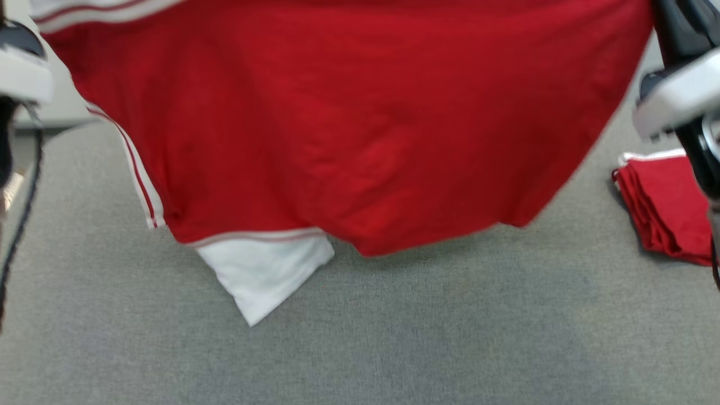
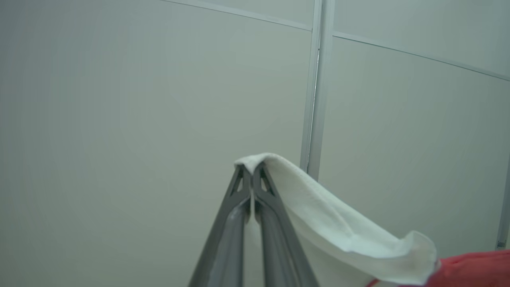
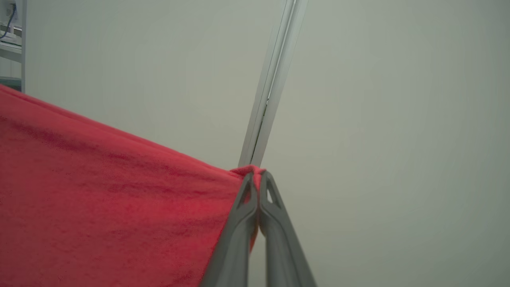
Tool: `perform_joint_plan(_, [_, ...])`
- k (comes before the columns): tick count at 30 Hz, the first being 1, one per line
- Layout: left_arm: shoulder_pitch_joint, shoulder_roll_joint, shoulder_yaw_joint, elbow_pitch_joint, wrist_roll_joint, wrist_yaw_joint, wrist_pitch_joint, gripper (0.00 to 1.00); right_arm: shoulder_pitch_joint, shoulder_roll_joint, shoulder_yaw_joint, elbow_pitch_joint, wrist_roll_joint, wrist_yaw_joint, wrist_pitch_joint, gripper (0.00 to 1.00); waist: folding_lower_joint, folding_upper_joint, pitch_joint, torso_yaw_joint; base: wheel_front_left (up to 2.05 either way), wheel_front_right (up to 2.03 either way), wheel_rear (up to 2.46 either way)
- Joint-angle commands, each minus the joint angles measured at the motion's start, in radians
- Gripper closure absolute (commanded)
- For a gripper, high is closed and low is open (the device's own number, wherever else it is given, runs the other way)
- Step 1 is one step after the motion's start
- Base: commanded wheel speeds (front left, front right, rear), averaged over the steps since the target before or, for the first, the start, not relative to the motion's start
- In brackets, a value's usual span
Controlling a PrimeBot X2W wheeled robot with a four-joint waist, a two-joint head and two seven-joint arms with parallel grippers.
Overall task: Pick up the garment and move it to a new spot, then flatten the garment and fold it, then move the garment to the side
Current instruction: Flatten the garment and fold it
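The garment [image 1: 349,129] is a red shirt with white sleeves and white-and-red stripes. It hangs in the air above the grey table [image 1: 394,337], stretched between both arms, its lower hem and a white sleeve [image 1: 264,275] brushing the surface. In the left wrist view my left gripper [image 2: 252,169] is shut on a white sleeve edge [image 2: 330,223]. My right gripper [image 3: 257,177] is shut on a red corner of the garment [image 3: 111,199] in the right wrist view. Both arms' pale wrists show at the head view's upper corners.
A second red cloth with a white edge [image 1: 666,205] lies folded on the table at the right. A pale panelled wall [image 2: 159,99] with a metal seam stands behind the grippers. The near part of the table is bare grey fabric.
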Motion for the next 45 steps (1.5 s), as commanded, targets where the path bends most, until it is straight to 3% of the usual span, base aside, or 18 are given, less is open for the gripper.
perform_joint_plan(1, [-0.059,0.005,0.006,0.038,0.004,-0.014,-0.004,1.00,-0.076,-0.007,0.029,0.036,-0.004,-0.002,0.002,1.00,0.0000,0.0000,0.105,-0.023,0.00,0.00,0.00])
perform_joint_plan(5, [-0.272,0.005,-0.001,0.203,0.032,-0.054,-0.025,1.00,-0.342,-0.012,0.108,0.201,-0.015,-0.002,-0.027,1.00,0.0000,0.0000,0.237,-0.025,0.00,0.00,0.00])
perform_joint_plan(10, [-0.563,-0.019,-0.019,0.429,0.104,-0.090,-0.132,1.00,-0.639,0.030,0.119,0.434,-0.069,-0.002,-0.183,1.00,0.0000,0.0000,0.340,-0.021,0.00,0.00,0.00])
perform_joint_plan(14, [-0.710,-0.055,-0.024,0.585,0.141,-0.109,-0.240,1.00,-0.754,0.074,0.123,0.596,-0.115,-0.002,-0.336,1.00,0.0000,0.0000,0.366,-0.011,0.00,0.00,0.00])
perform_joint_plan(18, [-0.756,-0.102,-0.025,0.673,0.158,-0.144,-0.277,1.00,-0.776,0.104,0.124,0.724,-0.150,-0.002,-0.447,1.00,0.0000,0.0000,0.386,0.006,0.00,0.00,0.00])
perform_joint_plan(27, [-0.589,-0.181,-0.034,0.716,0.211,-0.188,-0.284,1.00,-0.621,0.120,0.124,0.885,-0.162,-0.002,-0.505,1.00,0.0000,0.0000,0.410,0.043,0.00,0.00,0.00])
perform_joint_plan(32, [-0.399,-0.207,-0.033,0.664,0.253,-0.193,-0.284,1.00,-0.452,0.127,0.125,0.869,-0.152,-0.002,-0.506,1.00,0.0000,0.0000,0.378,0.056,0.00,0.00,0.00])
perform_joint_plan(40, [-0.108,-0.195,-0.062,0.591,0.311,-0.193,-0.282,1.00,-0.209,0.133,0.182,0.810,-0.075,-0.002,-0.506,1.00,0.0000,0.0000,0.278,0.060,0.00,0.00,0.00])
perform_joint_plan(45, [0.071,-0.163,-0.106,0.592,0.335,-0.193,-0.282,1.00,-0.079,0.116,0.273,0.820,-0.009,-0.002,-0.506,1.00,0.0000,0.0000,0.194,0.062,0.00,0.00,0.00])
